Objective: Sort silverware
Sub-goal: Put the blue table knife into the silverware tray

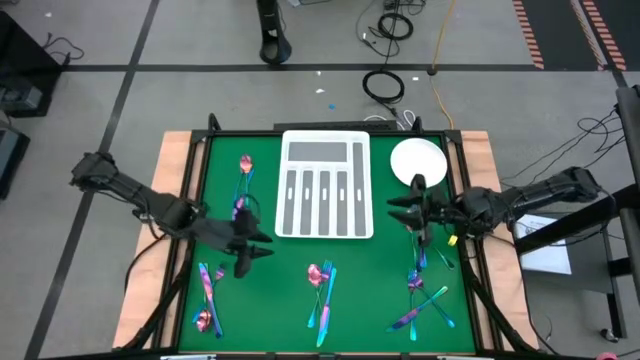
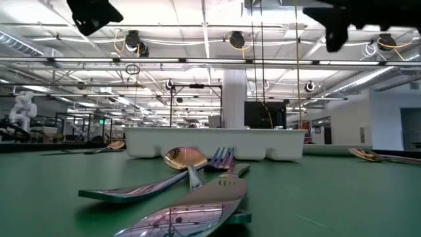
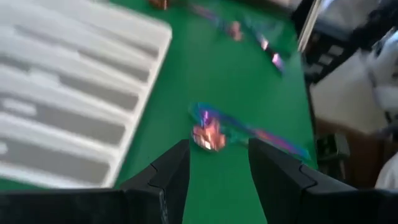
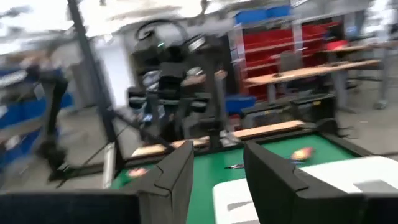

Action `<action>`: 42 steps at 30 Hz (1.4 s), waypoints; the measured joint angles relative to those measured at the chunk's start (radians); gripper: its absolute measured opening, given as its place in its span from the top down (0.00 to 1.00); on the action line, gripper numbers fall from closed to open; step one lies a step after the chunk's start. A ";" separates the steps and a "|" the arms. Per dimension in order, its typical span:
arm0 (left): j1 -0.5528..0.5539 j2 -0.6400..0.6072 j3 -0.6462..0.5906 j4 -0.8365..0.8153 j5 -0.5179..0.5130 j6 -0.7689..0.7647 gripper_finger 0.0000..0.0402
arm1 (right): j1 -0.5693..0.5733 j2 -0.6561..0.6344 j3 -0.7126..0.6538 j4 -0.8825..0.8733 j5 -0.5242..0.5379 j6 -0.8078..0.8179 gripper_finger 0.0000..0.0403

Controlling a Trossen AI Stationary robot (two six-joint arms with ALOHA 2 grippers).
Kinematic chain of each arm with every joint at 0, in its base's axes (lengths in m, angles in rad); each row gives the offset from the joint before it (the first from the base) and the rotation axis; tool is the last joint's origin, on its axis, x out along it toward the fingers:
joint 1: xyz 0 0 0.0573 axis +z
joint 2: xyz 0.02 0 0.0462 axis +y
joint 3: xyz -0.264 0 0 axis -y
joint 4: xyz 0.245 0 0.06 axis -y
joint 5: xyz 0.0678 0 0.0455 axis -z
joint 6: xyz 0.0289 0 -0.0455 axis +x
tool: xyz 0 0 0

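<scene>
Silverware (image 1: 321, 290) all loose on mat, tray (image 1: 324, 186) unfilled; left gripper (image 1: 252, 246) spread, empty, left of tray, pointing toward near-centre spoon (image 3: 208, 134); right gripper (image 1: 408, 211) spread, waiting right of tray.

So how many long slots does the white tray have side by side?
5 long slots run side by side across the white tray's lower part, below one wide compartment at its far end. All appear empty; none seems hidden.

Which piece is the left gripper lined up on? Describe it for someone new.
Start at the white tray mid-table, then go toward the near edge of the green mat. There lies a pink-bowled spoon touching a teal fork. The left gripper, open, points at this middle cluster.
</scene>
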 joint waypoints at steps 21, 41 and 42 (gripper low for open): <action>-0.199 0.261 0.156 -0.393 0.357 -0.812 0.59 | 0.084 0.660 0.502 -0.187 -0.113 -0.087 0.68; -0.418 0.322 0.080 -0.491 0.559 -1.554 0.59 | 0.186 0.718 0.582 -0.363 -0.112 -0.018 0.68; -0.428 0.327 0.069 -0.483 0.571 -1.590 0.59 | 0.190 0.718 0.582 -0.364 -0.112 -0.018 0.68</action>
